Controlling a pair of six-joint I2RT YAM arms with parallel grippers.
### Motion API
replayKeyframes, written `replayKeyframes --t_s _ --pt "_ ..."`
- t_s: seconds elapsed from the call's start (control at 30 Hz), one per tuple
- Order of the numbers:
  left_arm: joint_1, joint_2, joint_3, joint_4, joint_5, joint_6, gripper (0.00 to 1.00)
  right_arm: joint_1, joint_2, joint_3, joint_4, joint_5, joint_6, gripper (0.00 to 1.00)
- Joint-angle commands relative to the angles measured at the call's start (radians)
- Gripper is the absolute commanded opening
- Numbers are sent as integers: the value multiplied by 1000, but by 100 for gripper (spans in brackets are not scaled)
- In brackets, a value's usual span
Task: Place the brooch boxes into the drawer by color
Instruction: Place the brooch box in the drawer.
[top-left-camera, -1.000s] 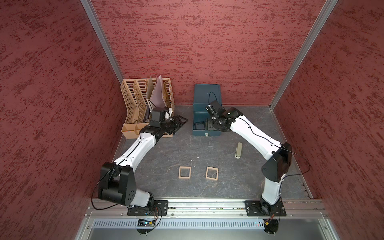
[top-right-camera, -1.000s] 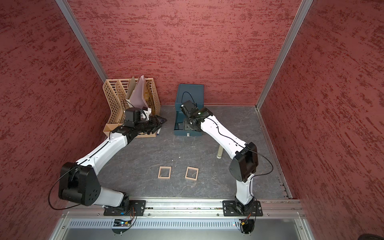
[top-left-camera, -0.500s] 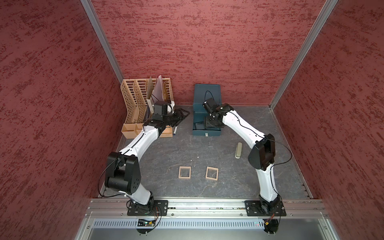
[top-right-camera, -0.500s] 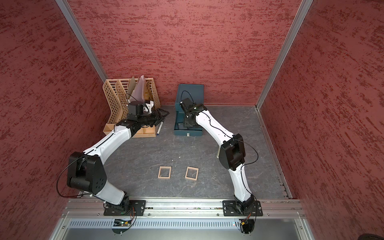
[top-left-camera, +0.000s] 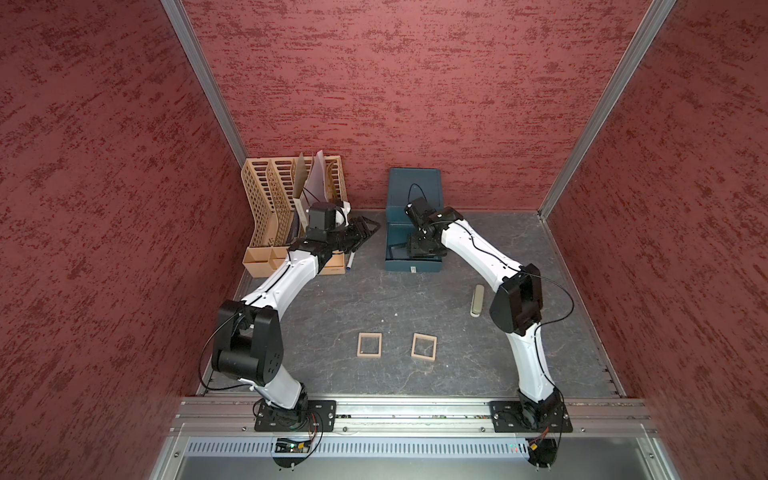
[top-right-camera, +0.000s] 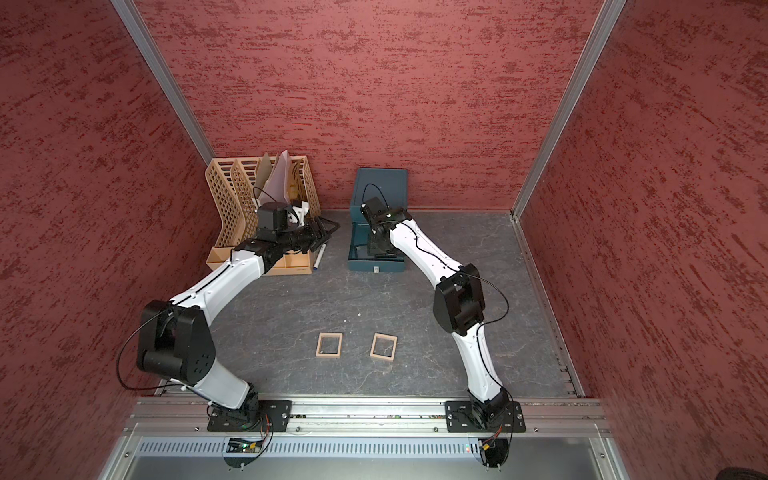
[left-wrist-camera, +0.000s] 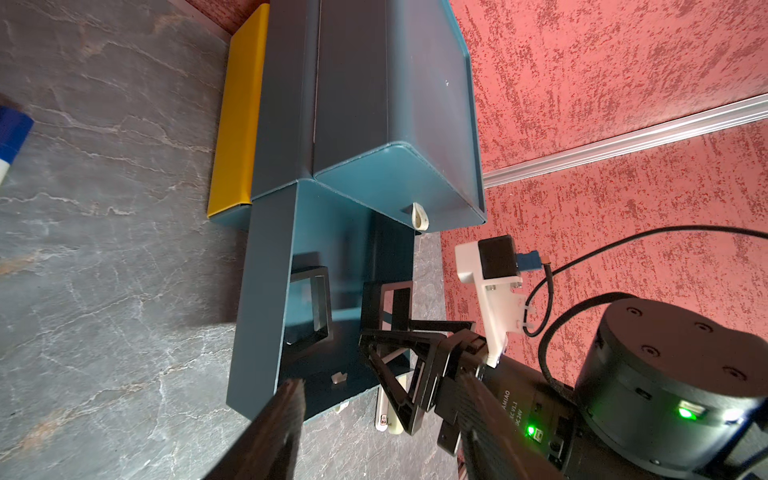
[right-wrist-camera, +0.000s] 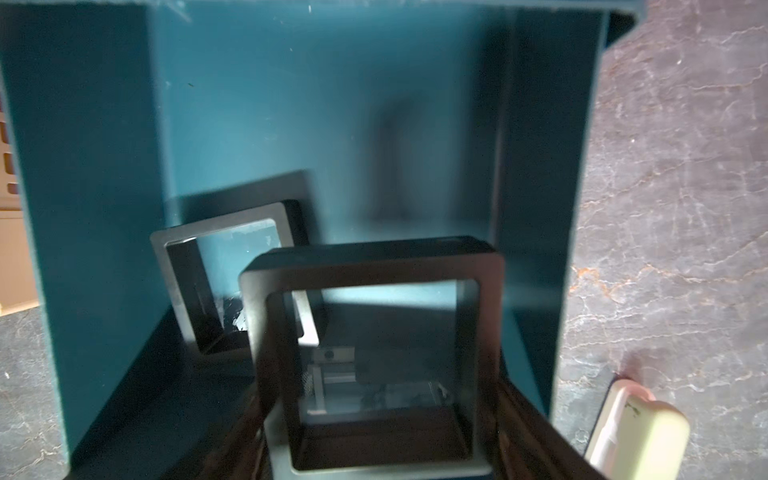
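The teal drawer (top-left-camera: 413, 187) chest stands at the back wall with one drawer (top-left-camera: 413, 266) pulled out. My right gripper (top-left-camera: 422, 249) (right-wrist-camera: 382, 415) reaches into it, shut on a black brooch box (right-wrist-camera: 374, 353) held by its two sides. Another black brooch box (right-wrist-camera: 232, 282) (left-wrist-camera: 309, 307) lies flat on the drawer floor beside it. Two light tan brooch boxes (top-left-camera: 369, 344) (top-left-camera: 424, 346) lie side by side on the table near the front. My left gripper (top-left-camera: 368, 228) (left-wrist-camera: 382, 378) hovers open and empty, just left of the chest.
A tan slotted file rack (top-left-camera: 274, 199) with sheets in it stands at the back left, under my left arm. A white marker (top-left-camera: 350, 259) with a blue cap lies beside it. A slim beige bar (top-left-camera: 477, 300) lies right of centre, by my right elbow.
My right arm has folded its elbow inward and pushed the gripper with the black box deeper over the open drawer. My left gripper has shifted slightly back and towards the chest.
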Motion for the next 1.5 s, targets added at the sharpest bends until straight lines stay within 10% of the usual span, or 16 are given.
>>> replayKeyframes --t_s 0.0,1.47 --pt "2 -24 -18 30 9 -7 62 -11 14 36 -3 -5 0 69" --pt "3 -74 -12 6 5 -13 63 -28 160 188 -55 11 -19 79"
